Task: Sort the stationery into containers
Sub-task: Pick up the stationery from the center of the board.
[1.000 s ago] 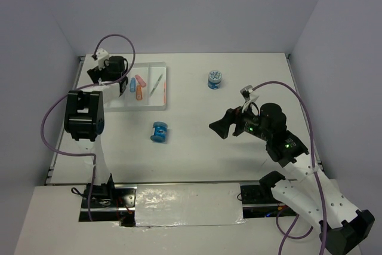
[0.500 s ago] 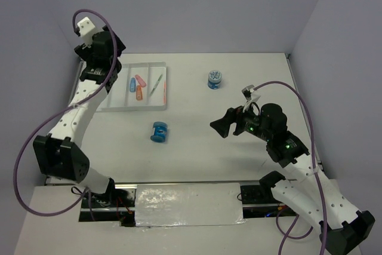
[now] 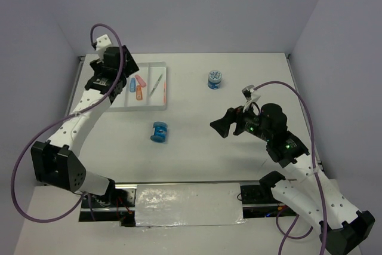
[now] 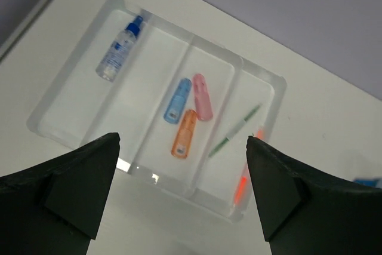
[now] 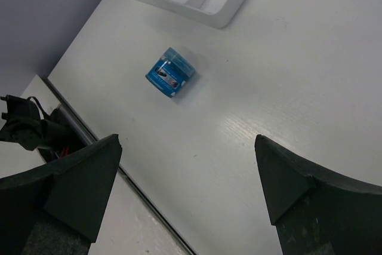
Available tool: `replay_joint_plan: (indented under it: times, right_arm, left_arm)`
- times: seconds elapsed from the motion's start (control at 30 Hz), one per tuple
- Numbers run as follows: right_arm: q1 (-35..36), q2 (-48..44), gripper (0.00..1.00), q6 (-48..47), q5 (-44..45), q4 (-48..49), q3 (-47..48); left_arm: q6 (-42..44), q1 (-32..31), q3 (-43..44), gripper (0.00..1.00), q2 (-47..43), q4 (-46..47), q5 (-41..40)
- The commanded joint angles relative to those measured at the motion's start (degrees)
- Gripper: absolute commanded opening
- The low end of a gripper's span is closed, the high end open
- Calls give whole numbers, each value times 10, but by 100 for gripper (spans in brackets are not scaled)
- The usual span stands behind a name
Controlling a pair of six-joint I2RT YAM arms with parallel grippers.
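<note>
Four long compartments divide the white tray [image 4: 143,88] at the table's [image 3: 197,147] far left, under the left gripper [image 4: 182,138], jaws wide apart. It holds a clear bottle [image 4: 118,49], blue stub [image 4: 177,101], pink stub [image 4: 202,97], orange stub [image 4: 185,142], grey-green pen [image 4: 234,131] and orange pen [image 4: 243,178]. A near blue jar [image 3: 159,131] lies mid-table, a far blue jar [image 3: 215,79] rightward. The right gripper [image 5: 188,138] hangs spread, empty.

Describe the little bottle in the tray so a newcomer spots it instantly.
Find the white tray at the table's far left. The bottle lies alone in its end compartment, farthest from the pens. It's the only clear item, with a blue cap.
</note>
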Motion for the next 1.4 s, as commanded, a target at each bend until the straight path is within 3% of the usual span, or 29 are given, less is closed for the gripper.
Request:
replay_joint_plan:
  times: [0.0, 0.2, 0.47, 0.77, 1.37]
  right_arm:
    - [1, -3, 100, -5, 9, 20, 7]
    - [0, -8, 100, -5, 26, 11, 8]
    - [0, -2, 100, 2, 52, -11, 15]
    - [0, -12, 100, 7, 53, -28, 14]
    - [-1, -34, 100, 11, 27, -31, -1]
  left_arm:
    - [18, -71, -15, 99, -39, -6, 51]
    - [11, -196, -42, 99, -53, -68, 16]
    - [-39, -291, -100, 99, -44, -136, 17]
    - [-26, -309, -161, 99, -27, -124, 106]
    - [-79, -306, -148, 99, 100, -157, 19]
